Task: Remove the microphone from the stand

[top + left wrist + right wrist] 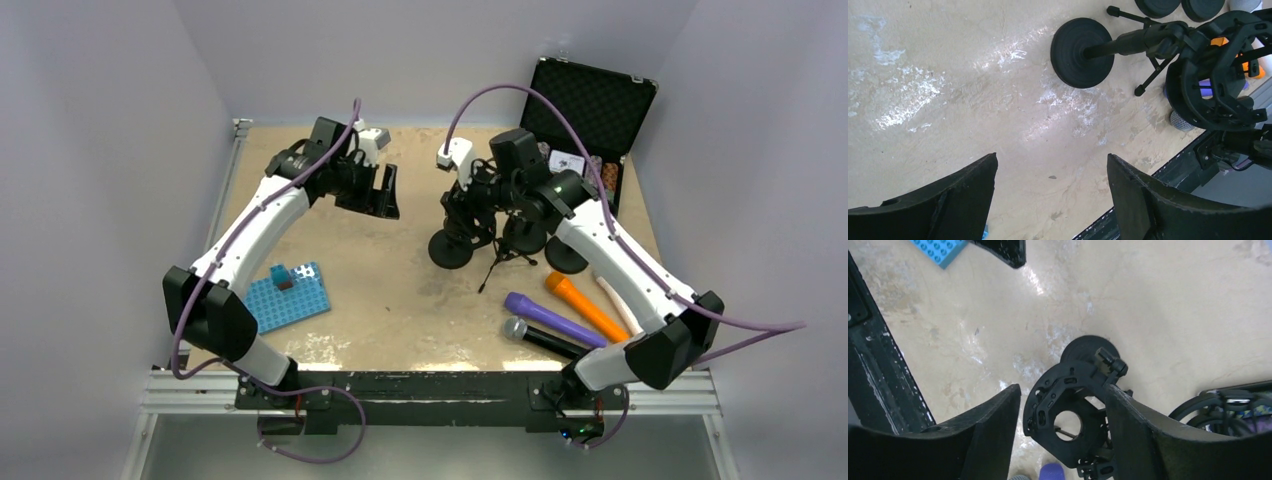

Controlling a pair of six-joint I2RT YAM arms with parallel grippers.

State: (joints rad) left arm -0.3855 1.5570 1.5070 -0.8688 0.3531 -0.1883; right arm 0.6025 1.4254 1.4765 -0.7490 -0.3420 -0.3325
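The black microphone lies flat by the table's near edge, silver head pointing left, body running right, just beside a purple microphone. The right gripper stands parted above the stand's empty ring mount. The left gripper gapes wide over bare tabletop.

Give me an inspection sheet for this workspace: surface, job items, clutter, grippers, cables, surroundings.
Surface: tan table, worn and scuffed.
Job's things: black stands grouped centre-right; shock mount ring looks empty; purple microphone, orange microphone and black microphone lying near front.
Clutter: blue baseplate with blocks, left.
Grippers: left gripper open over bare table; right gripper open, fingers above the shock mount.
Cables: purple cables loop off both arms.
Surroundings: open black case back right; walls plain.
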